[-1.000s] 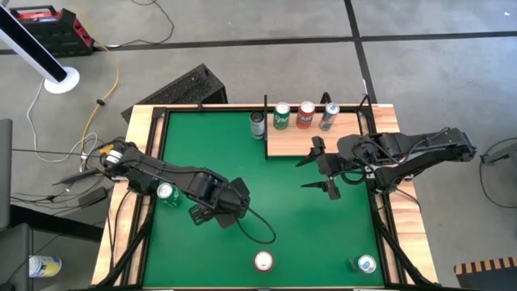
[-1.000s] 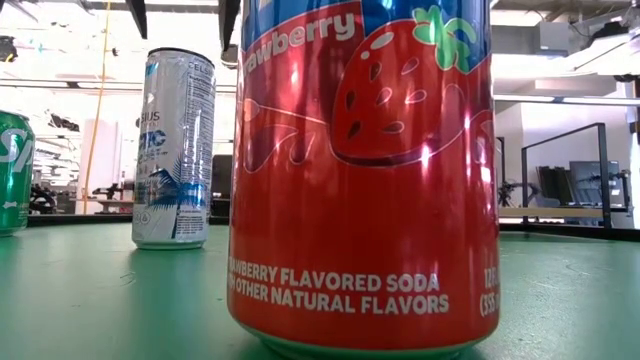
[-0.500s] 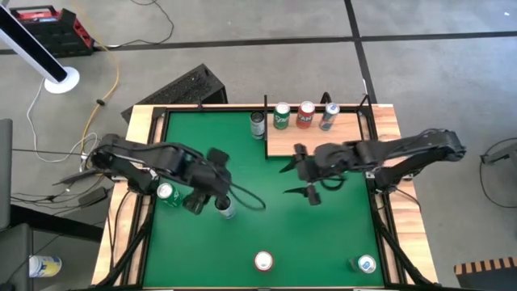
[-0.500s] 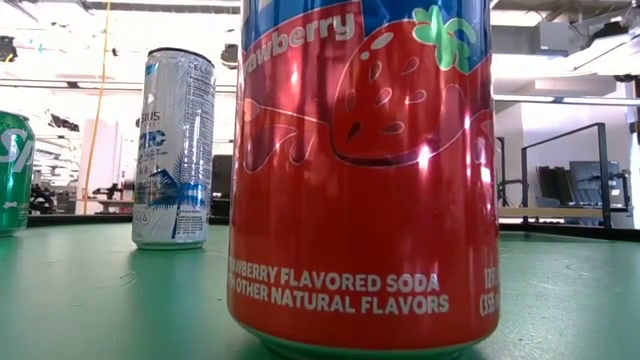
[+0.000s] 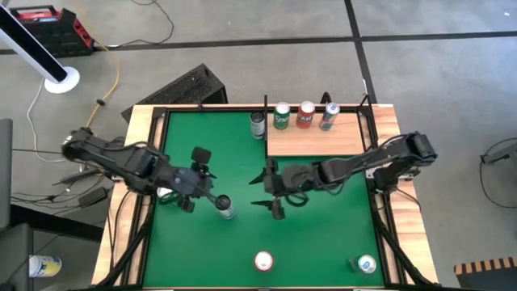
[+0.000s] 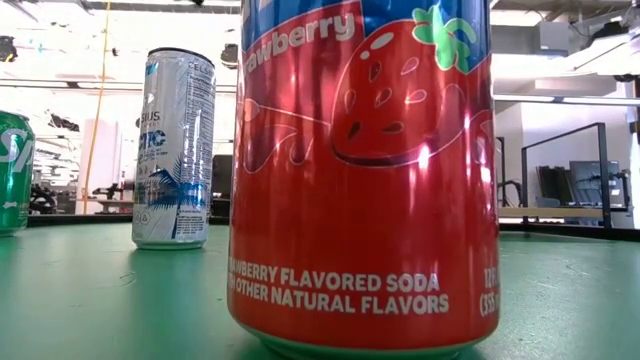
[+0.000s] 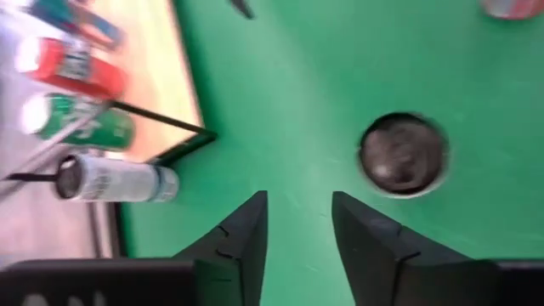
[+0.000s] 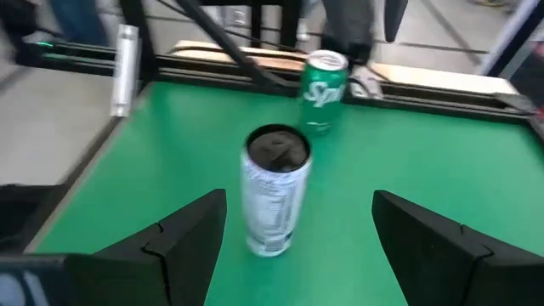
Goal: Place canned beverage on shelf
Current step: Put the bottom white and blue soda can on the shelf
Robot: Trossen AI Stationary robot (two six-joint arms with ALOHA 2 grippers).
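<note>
Three cans stand in a row along the far edge of the shelf [image 5: 317,144], the light wooden panel at the far right corner of the green bench [image 5: 323,234]: a green can [image 5: 282,115], a red can [image 5: 305,115] and a slim silver-blue can [image 5: 329,115]. A dark-topped can [image 5: 258,124] stands on the green just beside the shelf's left edge. The silver can [image 5: 225,207] stands upright on the bench left of centre, well apart from the shelf and between the two arms. The left hand [image 7: 299,200] hovers near it with its fingers a narrow gap apart and nothing between them; the can's top shows ahead of the fingertips, untouched. The right hand [image 5: 271,191] reaches in from the shelf side, released wide and holding nothing, its fingers pointed at the silver can but short of it. A Sprite can [image 8: 321,89] stands beyond, near the left rim, partly under the left arm. At the near edge stand a strawberry soda can [image 6: 365,170] and, well to its right, a blue-and-white can [image 5: 367,263].
</note>
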